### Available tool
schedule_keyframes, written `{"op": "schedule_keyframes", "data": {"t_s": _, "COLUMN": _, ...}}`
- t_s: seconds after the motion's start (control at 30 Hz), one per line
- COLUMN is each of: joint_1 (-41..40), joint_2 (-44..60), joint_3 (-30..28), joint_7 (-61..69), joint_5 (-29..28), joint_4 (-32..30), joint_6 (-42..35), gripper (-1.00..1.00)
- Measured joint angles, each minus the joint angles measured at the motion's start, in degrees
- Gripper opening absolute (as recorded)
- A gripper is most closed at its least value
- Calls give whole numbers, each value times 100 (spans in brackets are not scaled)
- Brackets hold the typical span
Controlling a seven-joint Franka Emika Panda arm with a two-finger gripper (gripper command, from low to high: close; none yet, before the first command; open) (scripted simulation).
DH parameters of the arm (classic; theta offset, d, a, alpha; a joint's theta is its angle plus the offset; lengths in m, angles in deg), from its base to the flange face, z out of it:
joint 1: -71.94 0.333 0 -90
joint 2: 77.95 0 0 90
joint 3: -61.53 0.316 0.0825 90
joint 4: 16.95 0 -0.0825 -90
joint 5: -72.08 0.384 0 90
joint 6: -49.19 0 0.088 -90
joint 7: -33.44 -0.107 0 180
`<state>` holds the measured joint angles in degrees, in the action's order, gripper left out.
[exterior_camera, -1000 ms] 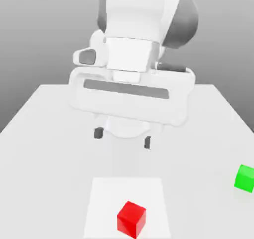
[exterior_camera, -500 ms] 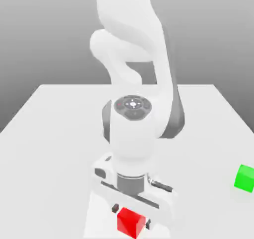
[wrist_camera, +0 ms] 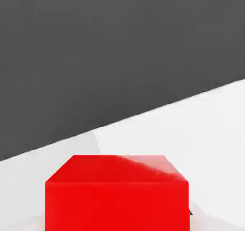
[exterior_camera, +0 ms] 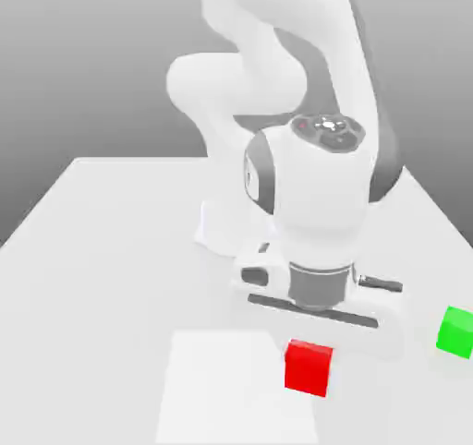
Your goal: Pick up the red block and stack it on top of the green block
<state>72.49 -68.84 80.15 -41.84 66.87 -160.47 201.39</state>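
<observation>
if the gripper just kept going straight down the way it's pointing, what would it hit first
Probably the white table. The gripper points down, shut on the red block, so the block's underside would likely land first; the green block sits off to the exterior view's right.

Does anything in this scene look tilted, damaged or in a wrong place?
Nothing stands out. The red block sits squarely under the gripper, which is shut on it, apparently lifted off the white table. The green block rests flat at the exterior view's right.
</observation>
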Motion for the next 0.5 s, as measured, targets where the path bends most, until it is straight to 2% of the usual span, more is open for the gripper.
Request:
{"op": "schedule_keyframes", "data": {"t_s": 0.23, "joint_1": 1180, "joint_2": -155, "joint_3": 1280, "joint_7": 473, "joint_5": -239, "joint_4": -5, "joint_6": -227, "gripper": -100}}
{"op": "schedule_keyframes", "data": {"t_s": 0.3, "joint_1": 1407, "joint_2": 147, "joint_3": 1219, "joint_7": 253, "joint_5": -629, "joint_4": 37, "joint_6": -21, "gripper": -100}}
{"op": "schedule_keyframes", "data": {"t_s": 0.4, "joint_1": 1796, "joint_2": 697, "joint_3": 787, "joint_7": -185, "joint_5": -1259, "joint_4": 90, "joint_6": 402, "gripper": -100}}
{"op": "schedule_keyframes", "data": {"t_s": 0.43, "joint_1": 1866, "joint_2": 799, "joint_3": 701, "joint_7": -267, "joint_5": -1375, "joint_4": 99, "joint_6": 481, "gripper": 100}}
{"op": "schedule_keyframes", "data": {"t_s": 0.5, "joint_1": 1866, "joint_2": 799, "joint_3": 701, "joint_7": -267, "joint_5": -1375, "joint_4": 99, "joint_6": 481, "gripper": 100}}
